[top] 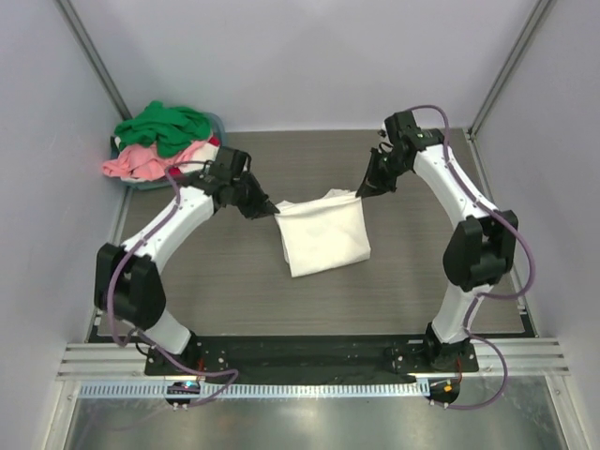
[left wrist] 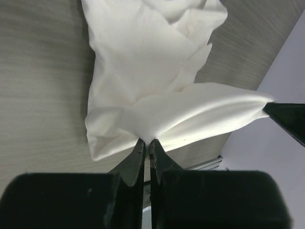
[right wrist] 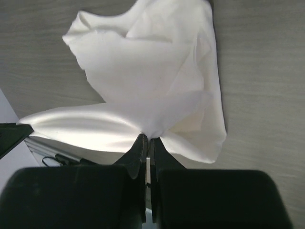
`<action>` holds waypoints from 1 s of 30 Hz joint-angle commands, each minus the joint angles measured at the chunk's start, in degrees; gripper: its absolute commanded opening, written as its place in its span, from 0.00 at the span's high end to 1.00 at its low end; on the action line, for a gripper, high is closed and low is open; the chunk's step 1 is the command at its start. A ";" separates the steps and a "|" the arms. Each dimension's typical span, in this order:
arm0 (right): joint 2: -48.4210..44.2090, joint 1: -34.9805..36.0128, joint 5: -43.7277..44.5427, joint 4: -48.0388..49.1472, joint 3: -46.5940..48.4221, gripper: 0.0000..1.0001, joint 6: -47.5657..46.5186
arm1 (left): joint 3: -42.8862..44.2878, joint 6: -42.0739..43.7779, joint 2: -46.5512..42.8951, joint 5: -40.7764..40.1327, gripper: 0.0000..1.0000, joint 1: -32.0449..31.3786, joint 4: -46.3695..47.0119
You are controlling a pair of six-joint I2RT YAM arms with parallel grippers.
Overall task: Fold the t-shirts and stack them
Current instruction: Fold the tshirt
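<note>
Shirt [top: 323, 236], plain white, spans between left hand [top: 273, 211] and right hand [top: 359, 193]; each hand is clamped on one corner, remaining cloth hanging beneath onto tabletop [top: 234, 291].

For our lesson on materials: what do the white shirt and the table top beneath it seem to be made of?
The white shirt: soft, matte cloth, probably cotton knit; it creases, folds and sags where lifted. The table top: matte grey-brown with fine straight grain lines, likely wood-look laminate, though real wood cannot be excluded.
</note>
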 commanded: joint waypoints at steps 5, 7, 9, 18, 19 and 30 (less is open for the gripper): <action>16.40 -1.55 7.54 1.16 18.47 0.86 -0.84 | 15.01 8.70 23.12 8.58 0.87 7.82 -1.61; 22.97 -1.46 6.23 1.07 26.17 0.36 -1.01 | 23.01 9.40 29.21 10.60 0.63 8.69 -5.20; 25.81 -1.46 6.21 -0.59 33.13 0.11 -1.10 | 30.28 9.76 35.35 10.88 0.40 9.57 -8.53; 3.90 -0.58 -1.68 15.54 4.92 0.11 -1.63 | 30.08 12.13 25.22 -1.24 0.32 8.35 -13.74; 2.02 -0.49 -3.34 17.92 -3.57 0.13 -1.28 | 28.58 12.22 22.33 -2.39 0.33 7.13 -13.66; -5.29 5.48 -25.16 40.53 -32.04 0.51 7.25 | 8.03 3.18 17.02 2.76 0.54 -10.45 5.83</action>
